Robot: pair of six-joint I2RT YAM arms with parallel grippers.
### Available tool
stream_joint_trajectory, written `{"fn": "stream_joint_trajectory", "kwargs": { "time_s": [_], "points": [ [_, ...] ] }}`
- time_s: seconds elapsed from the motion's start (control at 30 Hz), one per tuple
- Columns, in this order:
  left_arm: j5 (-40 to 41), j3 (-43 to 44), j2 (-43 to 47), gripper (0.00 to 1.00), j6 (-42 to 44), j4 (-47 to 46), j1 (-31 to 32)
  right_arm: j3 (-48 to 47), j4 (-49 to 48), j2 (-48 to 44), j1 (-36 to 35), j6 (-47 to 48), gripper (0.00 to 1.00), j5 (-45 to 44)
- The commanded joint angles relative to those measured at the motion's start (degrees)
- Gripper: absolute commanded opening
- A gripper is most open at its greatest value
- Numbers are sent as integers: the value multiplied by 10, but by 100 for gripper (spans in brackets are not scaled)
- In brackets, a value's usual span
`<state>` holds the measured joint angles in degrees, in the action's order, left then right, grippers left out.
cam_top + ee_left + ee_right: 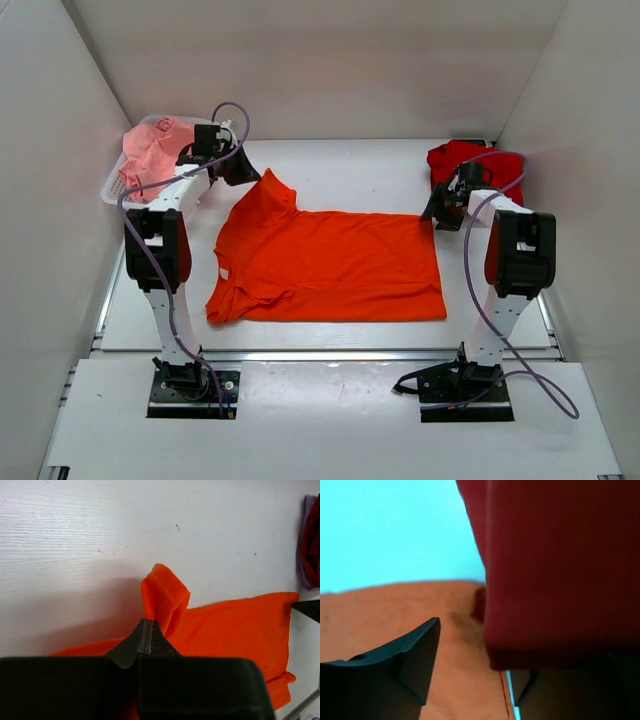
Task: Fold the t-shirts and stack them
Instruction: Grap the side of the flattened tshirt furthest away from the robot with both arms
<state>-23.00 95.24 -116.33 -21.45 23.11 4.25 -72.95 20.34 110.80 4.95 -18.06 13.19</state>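
The bright orange t-shirt point(330, 265) lies spread flat across the middle of the table. My left gripper point(240, 172) is shut on its far-left sleeve point(165, 596), and the pinched cloth stands up just past the left gripper's point(149, 623) tips. At the shirt's far-right corner my right gripper point(437, 210) is open, and orange cloth point(395, 610) lies between the right gripper's point(475, 670) fingers. The darker red t-shirt point(472, 165) lies bunched at the back right. It hangs close over the right wrist camera point(560, 570) and hides most of the right finger. The pale pink t-shirt point(155, 148) sits in the basket.
A white mesh basket point(113, 190) stands at the back left against the left wall. White walls close in the table on the left, right and back. The red shirt point(314, 540) also shows at the right edge of the left wrist view.
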Motion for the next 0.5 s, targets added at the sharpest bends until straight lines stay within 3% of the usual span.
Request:
{"fn": "stream_joint_trajectory", "kwargs": {
  "time_s": [0.0,0.17,0.2,0.27,0.47],
  "points": [
    [-27,-25,31,0,2,-9,1,-31,-25,15,-1,1,51,-7],
    [-27,-58,49,0,2,-18,-6,-43,-45,31,3,6,37,12],
    [-34,-60,51,0,0,-20,-10,-50,-43,34,4,8,31,13],
    [-34,-66,52,0,-1,-19,-13,-64,-43,47,5,20,1,16],
    [-32,-83,83,0,9,0,-26,-71,-38,28,-3,41,0,14]
  ]
}}
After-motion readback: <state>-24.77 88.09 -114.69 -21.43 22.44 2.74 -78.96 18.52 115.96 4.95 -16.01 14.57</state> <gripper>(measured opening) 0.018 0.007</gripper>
